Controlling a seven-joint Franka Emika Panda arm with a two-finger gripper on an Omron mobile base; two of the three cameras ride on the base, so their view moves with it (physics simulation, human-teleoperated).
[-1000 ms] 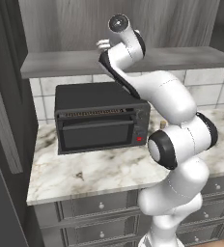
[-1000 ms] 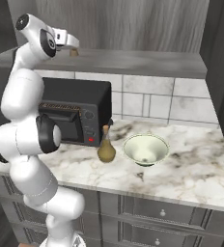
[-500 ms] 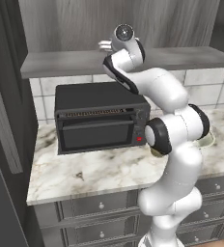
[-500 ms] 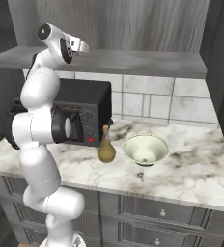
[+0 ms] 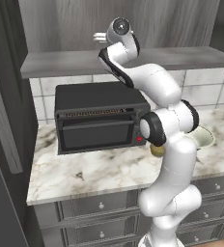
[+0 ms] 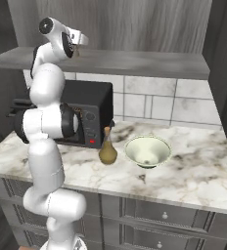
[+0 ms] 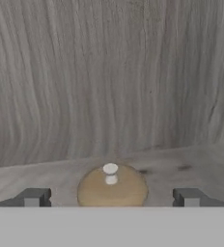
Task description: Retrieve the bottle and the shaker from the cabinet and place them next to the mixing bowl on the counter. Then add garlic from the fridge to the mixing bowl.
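Note:
On the grey cabinet shelf (image 7: 46, 169) stands the shaker (image 7: 112, 189), tan and round with a small white knob on top. My gripper (image 7: 111, 198) is open, its dark fingertips (image 7: 34, 197) wide on either side of the shaker without touching it. The hand reaches to the shelf edge, where the gripper (image 5: 99, 36) (image 6: 80, 40) shows from both sides. On the counter, the tan pear-shaped bottle (image 6: 107, 149) stands upright just left of the pale mixing bowl (image 6: 147, 150). In the left base view my arm covers most of the bottle (image 5: 157, 151) and the bowl (image 5: 206, 138).
A black toaster oven (image 5: 99, 116) sits on the marble counter (image 6: 193, 171) under the shelf, against the tiled wall. A tall dark fridge front (image 5: 0, 144) stands at the left. Grey drawers (image 6: 174, 215) run below the counter.
The arm has straightened up, its elbow swinging in over the base, while the hand stayed at the shelf edge. The jaws remain open.

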